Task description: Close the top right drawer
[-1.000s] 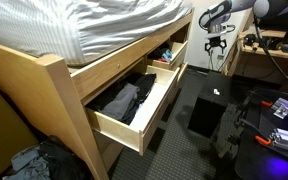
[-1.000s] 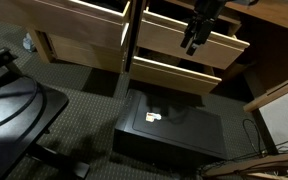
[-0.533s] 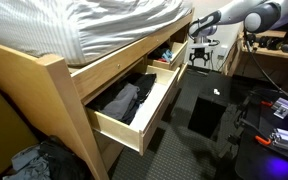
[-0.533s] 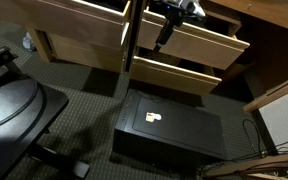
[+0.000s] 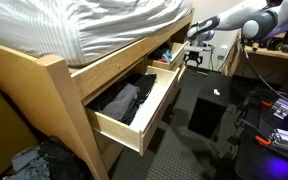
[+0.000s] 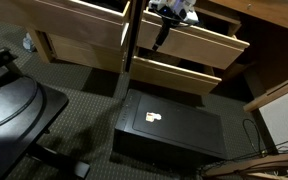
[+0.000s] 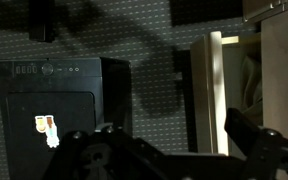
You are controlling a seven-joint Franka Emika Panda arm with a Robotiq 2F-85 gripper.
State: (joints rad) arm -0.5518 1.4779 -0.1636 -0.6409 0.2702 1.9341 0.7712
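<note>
The top right drawer (image 6: pixel 202 42) is a pale wood drawer, pulled out. In an exterior view it is the far drawer (image 5: pixel 170 54) with small colourful items inside. My gripper (image 6: pixel 161 37) hangs by the drawer's left front corner; it also shows in an exterior view (image 5: pixel 193 57) just off the drawer's front. In the wrist view my gripper (image 7: pixel 184 152) has its dark fingers spread wide with nothing between them, and a pale drawer wall (image 7: pixel 215 90) stands just beyond them. I cannot tell whether a finger touches the wood.
A black computer tower (image 6: pixel 170 125) lies on the carpet below the drawers, also in the wrist view (image 7: pixel 59 100). A second open pale drawer (image 5: pixel 134 108) holds dark clothes. Another drawer (image 6: pixel 174 72) sticks out under the top one. Desk and cables stand at the far side (image 5: pixel 269 50).
My gripper has moved from out in front of the drawer across to its left front corner, closer to the bed frame. The drawers have not moved.
</note>
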